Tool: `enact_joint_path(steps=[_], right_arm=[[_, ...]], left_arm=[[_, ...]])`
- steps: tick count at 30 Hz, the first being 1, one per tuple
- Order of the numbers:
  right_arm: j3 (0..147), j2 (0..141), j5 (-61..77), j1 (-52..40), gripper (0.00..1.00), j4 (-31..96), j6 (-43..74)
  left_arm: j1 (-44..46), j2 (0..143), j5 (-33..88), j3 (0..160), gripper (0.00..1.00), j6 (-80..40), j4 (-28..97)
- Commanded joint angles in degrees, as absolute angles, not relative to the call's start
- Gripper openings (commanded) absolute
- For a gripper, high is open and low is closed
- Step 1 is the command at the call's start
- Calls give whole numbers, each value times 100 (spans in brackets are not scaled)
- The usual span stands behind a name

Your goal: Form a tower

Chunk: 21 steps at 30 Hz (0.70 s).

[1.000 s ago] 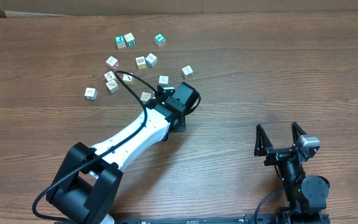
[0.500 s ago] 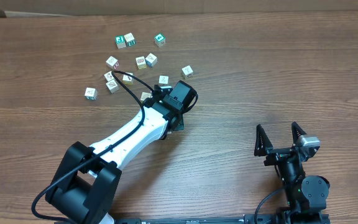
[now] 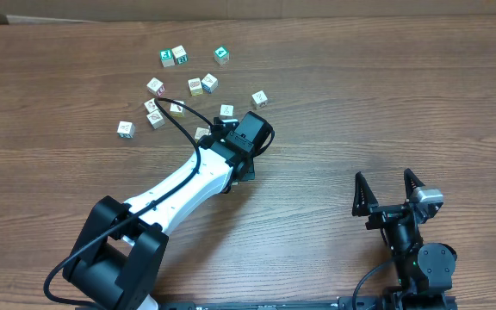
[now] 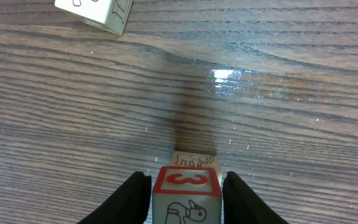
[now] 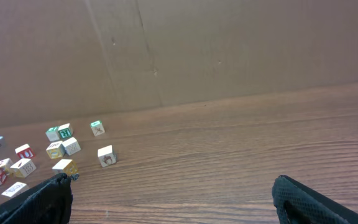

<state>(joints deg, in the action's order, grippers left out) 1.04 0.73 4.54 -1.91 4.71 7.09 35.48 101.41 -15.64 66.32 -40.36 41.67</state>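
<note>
Two stacked cubes make the tower (image 4: pixel 189 177), its red-3 top cube (image 4: pixel 186 198) pinched in the left jaws; loose cubes (image 3: pixel 195 84) lie near it, the spread right jaws well apart from it.

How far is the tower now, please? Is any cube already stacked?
Done: two cubes stacked; the loose cubes lie scattered on the table. In hand: the left gripper has its jaws closed on a red-3 cube, another cube just under it. Left: the rest of the stacking. The right gripper stands open.
</note>
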Motion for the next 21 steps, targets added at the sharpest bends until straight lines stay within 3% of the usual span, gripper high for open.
enact_joint_path(steps=[1,21], right_arm=[[47,16,480,-174,100,440,725],[47,16,480,-174,100,440,725]], left_arm=[[3527,10195,-1538,6571,34,-4071,4145],[3527,10195,-1433,6571,30,-3833,4058]])
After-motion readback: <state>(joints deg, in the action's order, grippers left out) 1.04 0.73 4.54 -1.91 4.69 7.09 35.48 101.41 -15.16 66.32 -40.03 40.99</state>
